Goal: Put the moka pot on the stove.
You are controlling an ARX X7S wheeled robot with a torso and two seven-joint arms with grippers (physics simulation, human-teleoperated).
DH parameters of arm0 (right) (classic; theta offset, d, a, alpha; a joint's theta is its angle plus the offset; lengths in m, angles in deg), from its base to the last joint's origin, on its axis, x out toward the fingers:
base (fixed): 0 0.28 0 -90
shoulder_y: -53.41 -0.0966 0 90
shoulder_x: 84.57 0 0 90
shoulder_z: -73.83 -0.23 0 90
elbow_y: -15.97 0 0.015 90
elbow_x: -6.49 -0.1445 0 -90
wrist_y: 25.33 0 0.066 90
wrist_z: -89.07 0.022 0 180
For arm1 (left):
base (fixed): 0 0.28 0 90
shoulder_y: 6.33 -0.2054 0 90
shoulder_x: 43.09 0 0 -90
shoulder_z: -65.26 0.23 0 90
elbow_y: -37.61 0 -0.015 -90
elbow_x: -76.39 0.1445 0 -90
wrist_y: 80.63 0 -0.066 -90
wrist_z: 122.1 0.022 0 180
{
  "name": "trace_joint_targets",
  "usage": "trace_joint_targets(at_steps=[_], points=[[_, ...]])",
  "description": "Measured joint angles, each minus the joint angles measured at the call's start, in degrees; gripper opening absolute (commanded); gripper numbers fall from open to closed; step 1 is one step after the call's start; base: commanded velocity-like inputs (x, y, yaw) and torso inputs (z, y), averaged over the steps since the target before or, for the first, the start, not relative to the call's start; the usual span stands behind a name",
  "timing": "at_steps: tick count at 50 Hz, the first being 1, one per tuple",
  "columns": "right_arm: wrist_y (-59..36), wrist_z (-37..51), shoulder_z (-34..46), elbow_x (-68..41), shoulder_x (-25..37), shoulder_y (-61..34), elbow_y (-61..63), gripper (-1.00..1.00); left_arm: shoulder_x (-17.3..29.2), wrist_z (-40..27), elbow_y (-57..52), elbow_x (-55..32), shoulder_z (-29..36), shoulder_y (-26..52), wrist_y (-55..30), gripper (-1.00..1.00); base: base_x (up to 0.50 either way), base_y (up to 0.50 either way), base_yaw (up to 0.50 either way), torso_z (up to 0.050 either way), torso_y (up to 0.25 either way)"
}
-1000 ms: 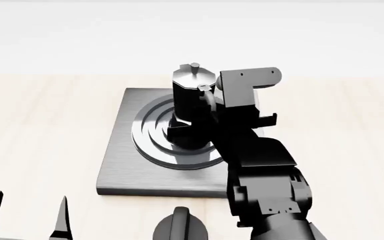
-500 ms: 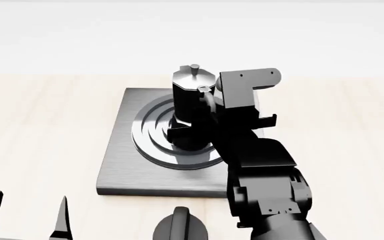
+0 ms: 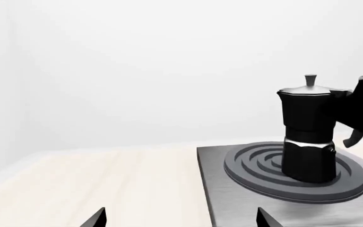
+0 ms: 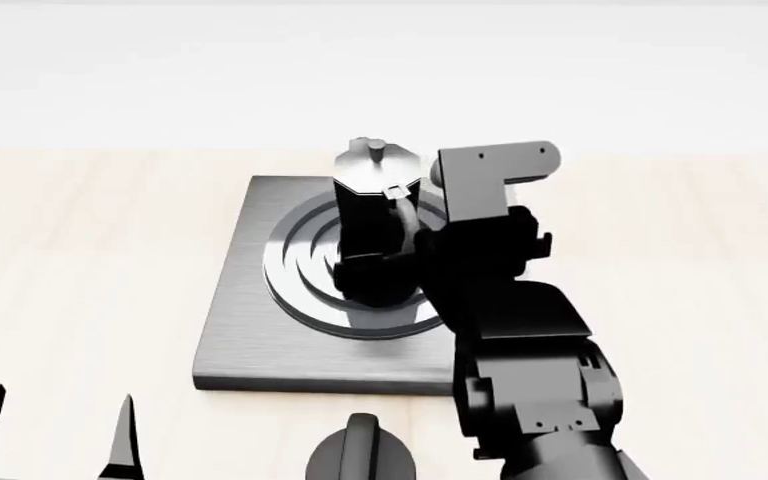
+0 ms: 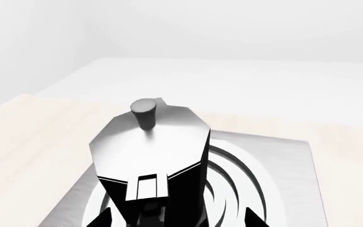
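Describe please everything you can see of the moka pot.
The moka pot is tall, faceted and glossy black, with a narrow waist marked by a thin silver band and a black lid with a small knob. It stands upright on the ring burner at the middle of the stove. Its handle side faces the right gripper, which is at the pot; contact cannot be told.

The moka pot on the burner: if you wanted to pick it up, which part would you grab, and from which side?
Probably the curved handle, coming in from the robot's right, where the right gripper already is. The moka pot stands upright on the stove, its handle facing that arm. The glossy faceted body widens above and below a narrow waist, so it looks harder to clamp; the lid knob looks too small.
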Motion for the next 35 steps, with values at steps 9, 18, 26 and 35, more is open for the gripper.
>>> trace_joint_targets(at_steps=[9,18,26,35], points=[[0.28,-0.49,-0.05,0.30,-0.01,0.28,0.00,1.00,0.14,-0.06,-0.05,-0.12,0.07,-0.18,0.14,1.00,0.00,0.00,0.00,0.000,0.000],[1.21,-1.05,-0.15,1.01,-0.01,0.77,0.00,1.00,0.30,-0.13,-0.12,-0.25,0.12,-0.36,0.29,1.00,0.00,0.00,0.00,0.000,0.000],[2.32,-1.80,-2.17,3.24,-0.01,1.46,0.00,1.00,0.42,-0.20,-0.11,-0.25,0.22,-0.58,0.54,1.00,0.00,0.00,0.00,0.000,0.000],[3.49,-2.73,-6.33,7.16,-0.01,2.13,0.00,1.00,0.53,-0.26,-0.07,-0.22,0.36,-0.83,0.88,1.00,0.00,0.00,0.00,0.000,0.000]])
